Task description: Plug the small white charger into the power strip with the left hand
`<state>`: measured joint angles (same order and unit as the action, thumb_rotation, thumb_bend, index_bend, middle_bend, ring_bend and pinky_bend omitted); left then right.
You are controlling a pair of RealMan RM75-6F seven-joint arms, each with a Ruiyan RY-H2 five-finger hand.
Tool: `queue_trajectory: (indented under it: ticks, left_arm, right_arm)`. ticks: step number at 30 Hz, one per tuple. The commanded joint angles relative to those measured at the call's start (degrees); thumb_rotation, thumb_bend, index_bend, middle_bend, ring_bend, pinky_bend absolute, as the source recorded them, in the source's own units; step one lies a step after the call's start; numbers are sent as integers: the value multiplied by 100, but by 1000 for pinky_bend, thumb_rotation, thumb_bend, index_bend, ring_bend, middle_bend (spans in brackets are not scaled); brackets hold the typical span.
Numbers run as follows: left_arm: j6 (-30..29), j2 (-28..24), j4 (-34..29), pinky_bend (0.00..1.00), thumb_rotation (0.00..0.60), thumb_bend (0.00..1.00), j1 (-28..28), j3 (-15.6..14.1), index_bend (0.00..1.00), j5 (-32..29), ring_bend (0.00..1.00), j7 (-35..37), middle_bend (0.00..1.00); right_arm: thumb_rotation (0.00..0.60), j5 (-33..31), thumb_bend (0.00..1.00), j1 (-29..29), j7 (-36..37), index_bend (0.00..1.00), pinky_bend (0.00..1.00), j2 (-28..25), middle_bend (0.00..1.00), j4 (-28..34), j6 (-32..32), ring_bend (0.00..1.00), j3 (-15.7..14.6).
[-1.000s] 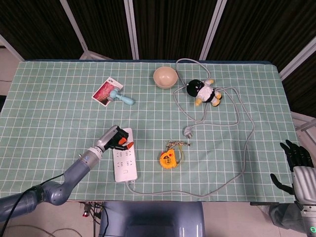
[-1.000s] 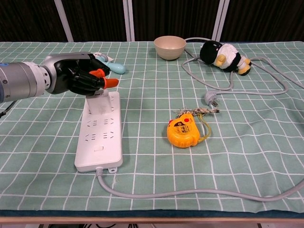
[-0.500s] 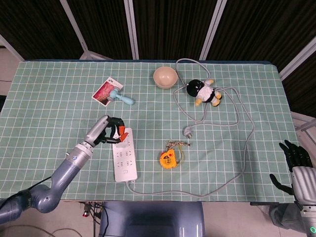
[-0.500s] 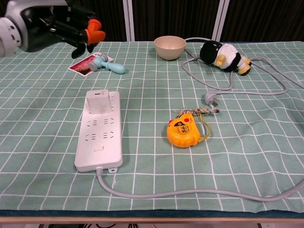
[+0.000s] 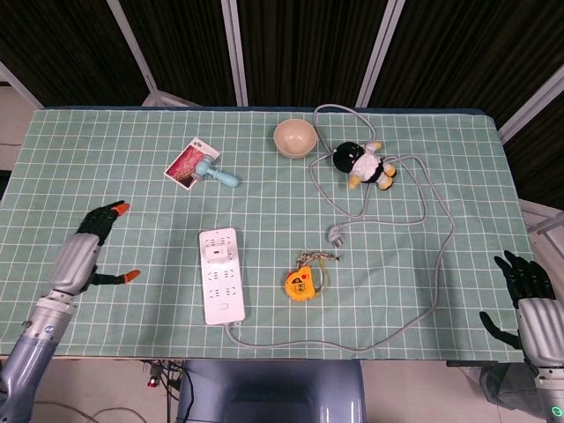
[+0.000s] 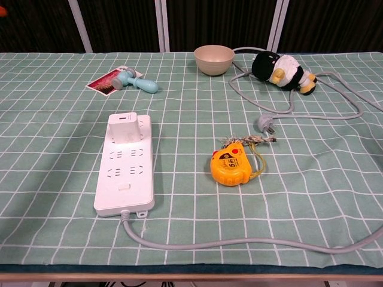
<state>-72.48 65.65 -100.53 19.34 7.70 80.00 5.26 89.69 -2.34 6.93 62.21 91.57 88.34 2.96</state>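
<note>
The small white charger (image 5: 214, 255) (image 6: 122, 127) stands plugged into the far end of the white power strip (image 5: 221, 287) (image 6: 124, 174), which lies lengthwise on the green checked cloth. My left hand (image 5: 85, 250) has its fingers spread and holds nothing, over the cloth well to the left of the strip; only an orange fingertip of it shows at the top left corner of the chest view. My right hand (image 5: 526, 295) hangs open off the table's right front corner. The strip's grey cable (image 6: 251, 241) runs along the front edge.
A yellow tape measure (image 5: 300, 284) (image 6: 233, 167) lies right of the strip. Farther back are a beige bowl (image 5: 294, 137), a penguin plush (image 5: 366, 164), a loose grey plug (image 5: 336, 233) on its cable, and a light blue tool (image 5: 217, 174) on a red card (image 5: 184, 164).
My left hand let go of the charger, lifted off the strip and drew back far to the left. The charger stays plugged in. The right hand barely moved.
</note>
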Motion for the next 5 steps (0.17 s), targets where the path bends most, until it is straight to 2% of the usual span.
queue_trajectory:
  ticks: [1,5]
  left_arm:
    - [-1013,69,692,0,600,52,-705,-419,11,463,0,-742,0]
    - [-1113,216,885,0,600,49,-795,-379,8,346,0,-692,0]
  right_arm:
    - [600,-3,348,-3,-18,57,0,8,0,-3,-5,0,0]
    - [600,-3,348,-6,-29,57,0,9,0,-6,-12,0,-4]
